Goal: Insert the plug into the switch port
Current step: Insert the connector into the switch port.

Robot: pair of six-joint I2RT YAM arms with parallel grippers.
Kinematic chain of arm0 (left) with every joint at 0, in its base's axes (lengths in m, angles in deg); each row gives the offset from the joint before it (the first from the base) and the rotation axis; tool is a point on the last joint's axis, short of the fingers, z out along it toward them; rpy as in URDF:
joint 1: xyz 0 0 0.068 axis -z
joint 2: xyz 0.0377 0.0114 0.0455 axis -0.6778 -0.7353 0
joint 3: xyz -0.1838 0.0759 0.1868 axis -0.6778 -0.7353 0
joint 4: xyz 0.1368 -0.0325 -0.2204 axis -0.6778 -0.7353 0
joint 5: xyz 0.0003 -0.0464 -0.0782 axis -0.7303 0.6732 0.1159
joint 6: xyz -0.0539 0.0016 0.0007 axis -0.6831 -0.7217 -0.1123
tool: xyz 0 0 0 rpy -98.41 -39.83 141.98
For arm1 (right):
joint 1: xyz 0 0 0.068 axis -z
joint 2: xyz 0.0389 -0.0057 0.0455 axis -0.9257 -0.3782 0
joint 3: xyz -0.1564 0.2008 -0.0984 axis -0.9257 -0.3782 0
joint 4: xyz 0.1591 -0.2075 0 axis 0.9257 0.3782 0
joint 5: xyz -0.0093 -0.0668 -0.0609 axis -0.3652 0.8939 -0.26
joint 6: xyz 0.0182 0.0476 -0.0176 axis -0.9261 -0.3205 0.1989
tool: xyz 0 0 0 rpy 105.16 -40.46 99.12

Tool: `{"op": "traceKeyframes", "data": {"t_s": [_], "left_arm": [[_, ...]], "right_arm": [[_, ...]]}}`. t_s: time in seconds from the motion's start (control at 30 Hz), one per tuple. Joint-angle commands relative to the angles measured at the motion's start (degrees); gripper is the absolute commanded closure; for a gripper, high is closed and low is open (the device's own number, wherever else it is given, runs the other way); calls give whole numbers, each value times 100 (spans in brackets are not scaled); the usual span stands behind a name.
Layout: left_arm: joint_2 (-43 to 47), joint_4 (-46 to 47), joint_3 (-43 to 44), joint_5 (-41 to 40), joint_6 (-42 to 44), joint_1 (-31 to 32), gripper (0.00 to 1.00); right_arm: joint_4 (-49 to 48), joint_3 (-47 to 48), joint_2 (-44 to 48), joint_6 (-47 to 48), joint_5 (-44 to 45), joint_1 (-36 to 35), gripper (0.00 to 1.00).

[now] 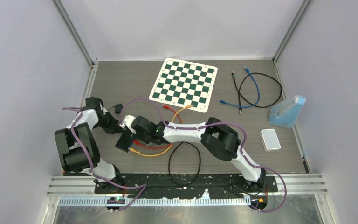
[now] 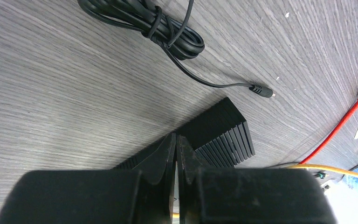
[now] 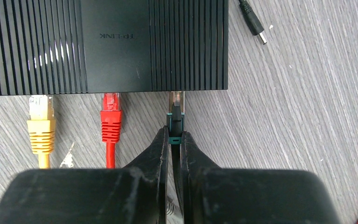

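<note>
Right tool (image 3: pixel 175 140) clamps plug (image 3: pixel 175 119); its tip hidden under switch (image 3: pixel 107 42) edge.

Robotics lab test cell: plain white walls (image 1: pixel 28 56), aluminium framing (image 1: pixel 76 33), calibration checkerboard (image 1: pixel 183 85) on wood-grain table (image 1: pixel 121 79).

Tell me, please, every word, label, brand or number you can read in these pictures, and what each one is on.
"TP-LINK": on the top face of the switch, upside down in the right wrist view.
Nothing else is readable: the white box and the blue bag are too small in the top view to show any print.
</note>
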Motion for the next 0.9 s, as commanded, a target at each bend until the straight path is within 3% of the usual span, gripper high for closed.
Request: {"op": "traceKeyframes", "data": {"t_s": [0.0,0.5,0.87], "left_arm": [[-50,-13,85,278,79,-12,94],[-229,-42,141,690,492,266,99],[-169,-53,223,680,759,555,100]], "right_arm": [[-666,-35,329,-228,-145,52,95],[-1761,-373,450,86,-247,166,95],[-1748,-198,517,343,-295,217,95]]}}
